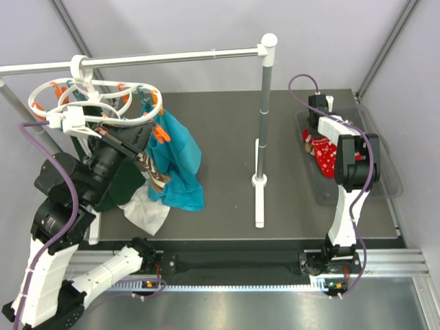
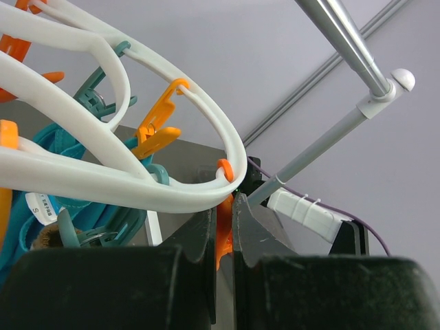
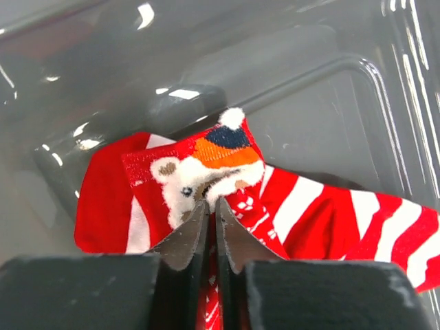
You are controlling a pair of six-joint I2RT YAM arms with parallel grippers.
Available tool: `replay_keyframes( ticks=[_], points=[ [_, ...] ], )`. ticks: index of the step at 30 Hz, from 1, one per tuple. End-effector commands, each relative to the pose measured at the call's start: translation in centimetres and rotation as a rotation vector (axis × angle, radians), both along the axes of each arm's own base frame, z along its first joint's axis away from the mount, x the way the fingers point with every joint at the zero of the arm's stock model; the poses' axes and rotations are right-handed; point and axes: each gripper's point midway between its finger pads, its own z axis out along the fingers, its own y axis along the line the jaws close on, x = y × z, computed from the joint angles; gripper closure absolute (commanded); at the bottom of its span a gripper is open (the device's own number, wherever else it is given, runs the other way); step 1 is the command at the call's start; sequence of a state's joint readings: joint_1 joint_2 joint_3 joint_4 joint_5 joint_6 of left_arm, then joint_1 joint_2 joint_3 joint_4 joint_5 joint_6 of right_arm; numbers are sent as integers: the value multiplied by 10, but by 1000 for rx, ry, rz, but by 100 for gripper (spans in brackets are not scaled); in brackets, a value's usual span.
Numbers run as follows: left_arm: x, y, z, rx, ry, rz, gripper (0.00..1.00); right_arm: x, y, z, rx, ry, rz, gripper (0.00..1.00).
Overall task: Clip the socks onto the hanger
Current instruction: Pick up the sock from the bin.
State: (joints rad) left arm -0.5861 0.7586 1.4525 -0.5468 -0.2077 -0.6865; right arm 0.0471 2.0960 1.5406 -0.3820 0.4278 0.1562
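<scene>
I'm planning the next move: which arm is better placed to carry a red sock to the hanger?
Right. The right gripper is shut on the red sock in the clear tray; the left gripper is occupied, shut on an orange clothespin of the hanger.

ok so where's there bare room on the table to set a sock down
Bare mat lies between the teal garment and the post, and again between the post and the tray. Crowded: the left, where cloths pile under the hanger, and the tray, with red socks and the right gripper in it.
</scene>
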Motion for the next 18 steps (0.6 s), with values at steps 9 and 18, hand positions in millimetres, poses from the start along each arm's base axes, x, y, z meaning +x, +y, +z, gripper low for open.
replay_keyframes(
  ticks=[9, 18],
  points=[
    [5, 4, -5, 13, 37, 34, 100, -30, -15, 105, -14, -286, -150, 100],
    [1, 8, -4, 0, 33, 43, 100, -100, 0, 223, 94, -612, -50, 100]
  ],
)
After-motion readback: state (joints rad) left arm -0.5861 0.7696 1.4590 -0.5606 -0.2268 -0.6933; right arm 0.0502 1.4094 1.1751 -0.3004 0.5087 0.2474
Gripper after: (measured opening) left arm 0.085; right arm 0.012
